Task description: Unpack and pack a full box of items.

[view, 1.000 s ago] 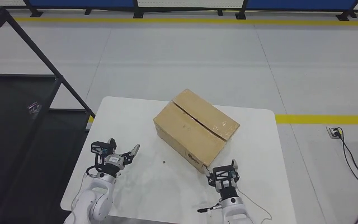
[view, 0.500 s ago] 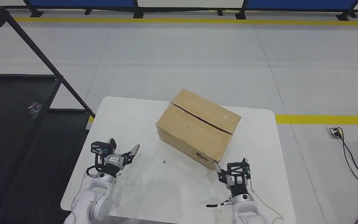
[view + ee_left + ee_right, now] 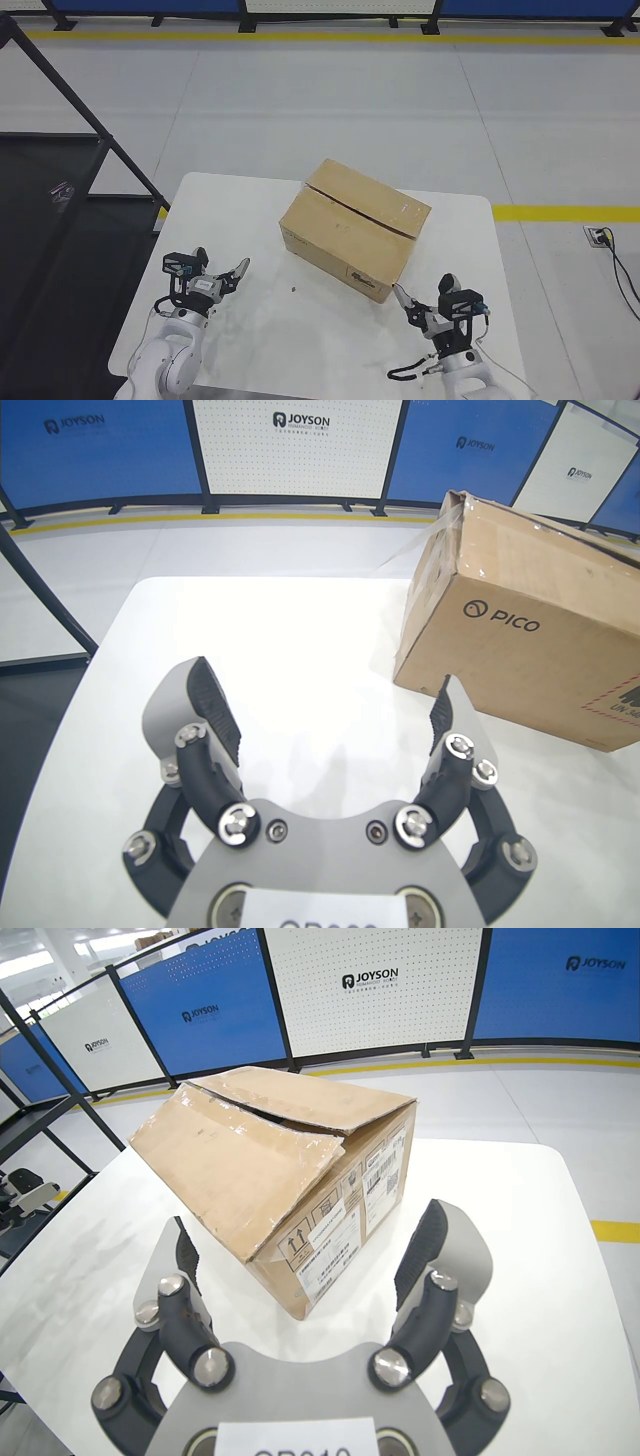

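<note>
While box [image 3: 355,235] sits mid-worktop [image 3: 240,210] with flaps [image 3: 235,1148] down but gaping and tape [image 3: 435,535] torn, both tools sit near front edge. Left tool [image 3: 325,680]: fingers spread wide, empty, well apart from box. Right tool [image 3: 306,1215]: likewise spread, empty, near box's front corner.

Risks:
- lifting flap one-sided may tip or drag box
- loose tape may snag tool
- unbraced push may slide box toward back edge

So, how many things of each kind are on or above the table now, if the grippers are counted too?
Cardboard box: 1
Small dark speck: 1
Grippers, both open: 2 (left gripper, right gripper)
Total: 4
</note>
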Available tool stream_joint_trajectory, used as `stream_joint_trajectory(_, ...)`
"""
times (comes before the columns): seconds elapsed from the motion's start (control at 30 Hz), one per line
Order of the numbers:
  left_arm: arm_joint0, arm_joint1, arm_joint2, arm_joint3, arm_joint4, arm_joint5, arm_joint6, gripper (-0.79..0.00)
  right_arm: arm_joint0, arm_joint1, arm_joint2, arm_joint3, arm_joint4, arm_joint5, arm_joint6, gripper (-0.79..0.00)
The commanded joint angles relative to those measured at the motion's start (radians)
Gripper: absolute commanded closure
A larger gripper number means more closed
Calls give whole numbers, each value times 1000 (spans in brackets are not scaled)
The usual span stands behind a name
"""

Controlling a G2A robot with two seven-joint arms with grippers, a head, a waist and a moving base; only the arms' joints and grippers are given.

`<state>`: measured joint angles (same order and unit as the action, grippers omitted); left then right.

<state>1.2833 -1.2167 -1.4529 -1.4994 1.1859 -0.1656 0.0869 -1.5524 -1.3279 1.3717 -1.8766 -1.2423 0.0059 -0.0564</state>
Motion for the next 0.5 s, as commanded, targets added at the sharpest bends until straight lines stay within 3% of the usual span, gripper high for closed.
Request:
stream_joint_trajectory(0.0, 0, 0, 0, 0, 0, 0, 0, -785, 3, 1, -2, -4, -20, -1, -2, -785)
stream_joint_trajectory(0.07, 0, 0, 0, 0, 0, 0, 0, -785, 10, 1, -29, -11, 7, -71, 42, -785)
stream_joint_trajectory(0.23, 0, 0, 0, 0, 0, 0, 0, -785, 122, -1, 26, 33, 339, -149, 233, -785)
stream_joint_trajectory(0.47, 0, 0, 0, 0, 0, 0, 0, -785, 328, 3, 139, 213, 813, -131, 542, -785)
